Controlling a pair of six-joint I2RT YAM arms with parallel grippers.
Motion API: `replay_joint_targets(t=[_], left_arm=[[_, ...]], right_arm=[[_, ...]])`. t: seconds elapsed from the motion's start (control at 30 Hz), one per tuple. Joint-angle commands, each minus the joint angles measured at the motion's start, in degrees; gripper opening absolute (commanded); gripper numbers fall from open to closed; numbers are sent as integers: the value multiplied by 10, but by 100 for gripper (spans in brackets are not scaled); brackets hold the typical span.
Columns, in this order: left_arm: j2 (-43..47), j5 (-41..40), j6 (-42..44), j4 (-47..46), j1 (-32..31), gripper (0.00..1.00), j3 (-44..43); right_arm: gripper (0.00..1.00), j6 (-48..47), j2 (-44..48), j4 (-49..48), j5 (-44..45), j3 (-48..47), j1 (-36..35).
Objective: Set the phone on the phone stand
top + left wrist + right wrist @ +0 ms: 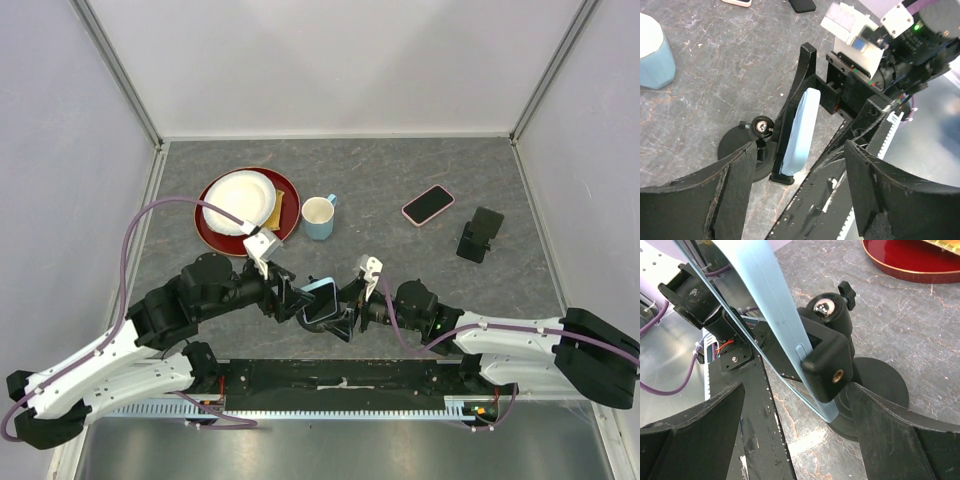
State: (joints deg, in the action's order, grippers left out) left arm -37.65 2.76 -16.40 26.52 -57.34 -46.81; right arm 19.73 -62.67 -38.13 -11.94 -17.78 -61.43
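Note:
A light-blue phone (322, 298) stands on edge, tilted, in the clamp of a black phone stand (336, 322) near the table's front edge. The left wrist view shows the phone (801, 127) resting in the stand's cradle (781, 176). My left gripper (291, 300) is open, its fingers on either side of the phone and apart from it. The right gripper (353, 300) is open on the other side. In its wrist view its fingers straddle the stand's clamp (827, 367) and the phone's lower edge (765, 295).
A pink phone (428, 204) and a second black stand (481, 234) lie at the back right. A blue mug (319, 216) stands beside a red plate (212, 232) carrying a white plate. Both arms crowd the front centre.

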Motion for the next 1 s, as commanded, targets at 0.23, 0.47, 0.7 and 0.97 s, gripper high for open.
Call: replay_joint_targets(t=[0.23, 0.47, 0.7, 0.97], left_arm=[[-14, -50, -187, 67, 0, 74, -63], [-53, -49, -197, 115, 0, 74, -114], [-84, 1, -103, 119, 0, 79, -123], [-160, 7, -30, 126, 0, 82, -155]], right_arm=[[81, 56, -46, -126, 58, 16, -9], [67, 80, -75, -178, 116, 26, -40], [73, 82, -69, -187, 116, 46, -43], [88, 84, -3, -161, 139, 103, -42]])
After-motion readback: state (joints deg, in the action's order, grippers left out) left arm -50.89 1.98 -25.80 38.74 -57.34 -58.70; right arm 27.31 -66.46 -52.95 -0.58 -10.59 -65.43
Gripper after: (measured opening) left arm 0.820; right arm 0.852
